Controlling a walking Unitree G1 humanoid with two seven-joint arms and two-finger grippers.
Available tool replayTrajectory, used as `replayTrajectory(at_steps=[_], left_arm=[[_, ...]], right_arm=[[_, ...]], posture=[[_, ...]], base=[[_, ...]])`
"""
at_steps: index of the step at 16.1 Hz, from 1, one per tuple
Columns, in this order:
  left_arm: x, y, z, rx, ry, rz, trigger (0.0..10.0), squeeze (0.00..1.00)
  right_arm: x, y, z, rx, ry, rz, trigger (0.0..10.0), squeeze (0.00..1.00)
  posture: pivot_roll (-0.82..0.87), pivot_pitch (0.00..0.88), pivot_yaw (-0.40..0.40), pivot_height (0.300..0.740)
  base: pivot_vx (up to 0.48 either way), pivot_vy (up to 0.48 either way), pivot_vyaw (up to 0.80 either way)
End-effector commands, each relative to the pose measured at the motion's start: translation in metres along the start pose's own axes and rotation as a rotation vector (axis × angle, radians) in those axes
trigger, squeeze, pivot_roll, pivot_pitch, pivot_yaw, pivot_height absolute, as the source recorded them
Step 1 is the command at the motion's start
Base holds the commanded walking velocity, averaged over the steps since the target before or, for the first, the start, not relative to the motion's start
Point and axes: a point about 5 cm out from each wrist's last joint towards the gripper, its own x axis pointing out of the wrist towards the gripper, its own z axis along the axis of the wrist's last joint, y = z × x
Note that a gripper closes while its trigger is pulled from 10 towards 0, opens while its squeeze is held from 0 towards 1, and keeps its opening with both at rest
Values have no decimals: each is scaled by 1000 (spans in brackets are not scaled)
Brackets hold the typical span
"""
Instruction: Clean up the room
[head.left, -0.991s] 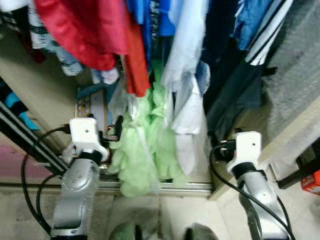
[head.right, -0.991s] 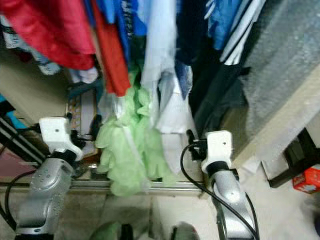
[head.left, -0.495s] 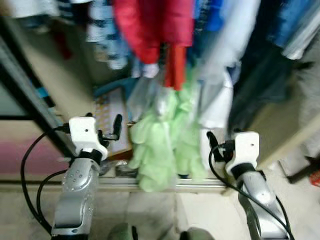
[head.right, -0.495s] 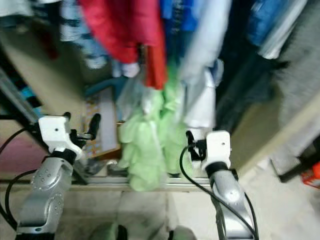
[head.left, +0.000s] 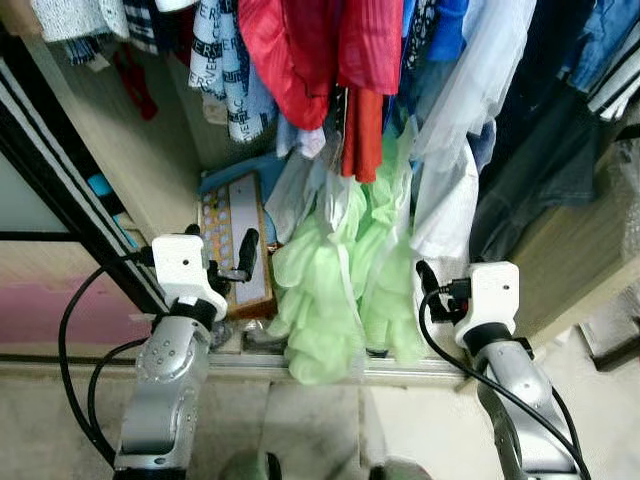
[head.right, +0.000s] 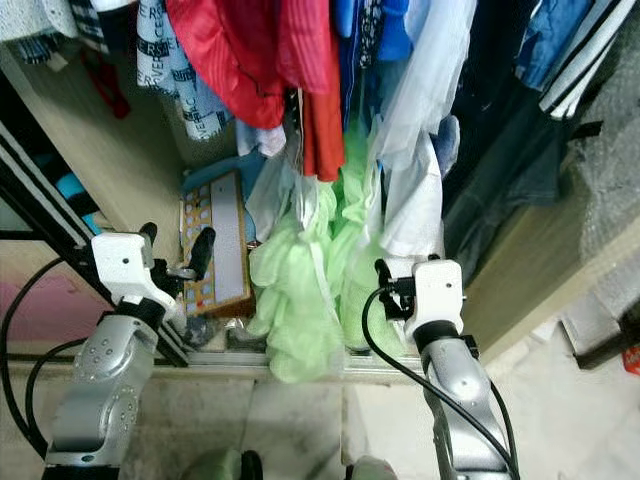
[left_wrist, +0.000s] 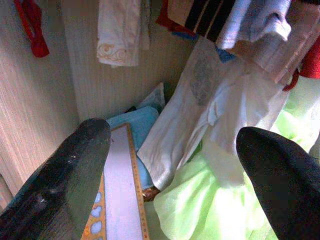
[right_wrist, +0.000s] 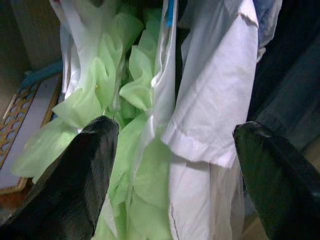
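robot faces an open wardrobe, both grippers empty

the wardrobe stands open, its sliding door pushed aside to the robot's left so the inside can be reached. clothes hang packed along the top: a red top, blue and dark garments to the right, and a patterned cloth on the left. they hang off the floor, most likely from a rail above the frame.

lowest of them is a green frilly dress, whose hem spills down over the door track; it looks too long for the space. a white shirt hangs just beside it, partly overlapping.

on the wardrobe floor, behind the dress and toward the left wall, a flat board with a patterned edge leans on a blue thing, seemingly stowed there out of the way.

the left gripper hovers before the board, fingers spread wide and holding nothing. the right gripper is raised in front of the dress and shirt, fingers wide too, empty and clear of the cloth.

which thing is to be tidied is not plain; my guess is the trailing dress or the board, both close ahead of the grippers.
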Motion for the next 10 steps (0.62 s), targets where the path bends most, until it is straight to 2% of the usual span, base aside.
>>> replayTrajectory(at_steps=[1, 10], left_arm=[[2, 0, 2, 6, -10, -11, 10000, 0], [2, -1, 1, -4, -10, -14, 10000, 0]], right_arm=[[2, -2, 1, -8, -9, -10, 10000, 0], [3, -4, 1, -11, -15, -16, 10000, 0]], posture=[[-21, 28, 28, 740], [-22, 37, 26, 740]], base=[[311, 0, 0], [319, 0, 0]])
